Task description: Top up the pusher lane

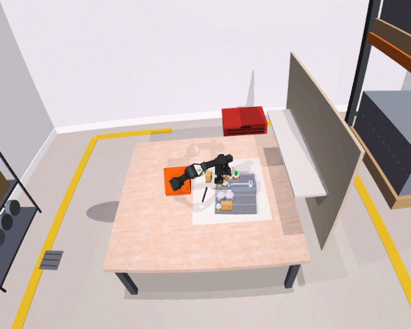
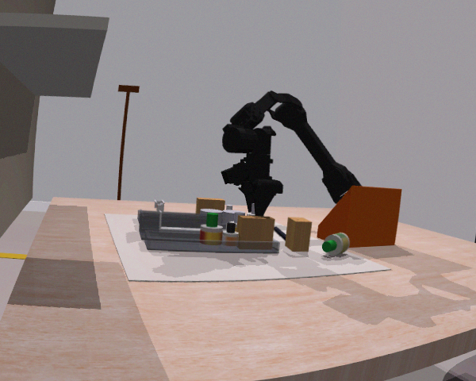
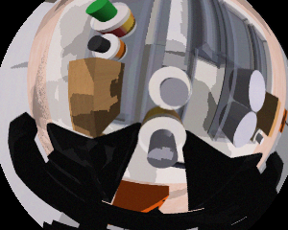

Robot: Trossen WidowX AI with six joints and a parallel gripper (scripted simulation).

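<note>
My gripper (image 1: 218,179) (image 2: 257,213) (image 3: 162,130) is shut on a jar with a pale grey lid (image 3: 162,142), at the front end of the grey lane tray (image 1: 241,208) (image 2: 168,244). A matching grey-lidded jar (image 3: 170,90) (image 1: 225,183) stands just ahead of it in the sprung lane (image 1: 242,186), touching or nearly touching. The pusher plate (image 1: 251,185) (image 2: 159,203) stands just behind that jar. In the exterior view a brown box (image 2: 255,232) hides the held jar.
A green-lidded jar (image 3: 106,13) (image 2: 210,229) and a black-lidded jar (image 3: 105,45) (image 2: 230,233) stand beside the brown box (image 3: 96,92). Two grey-lidded jars (image 3: 253,90) fill another lane. A green-lidded jar (image 2: 335,244) lies on its side near a small block (image 2: 298,233).
</note>
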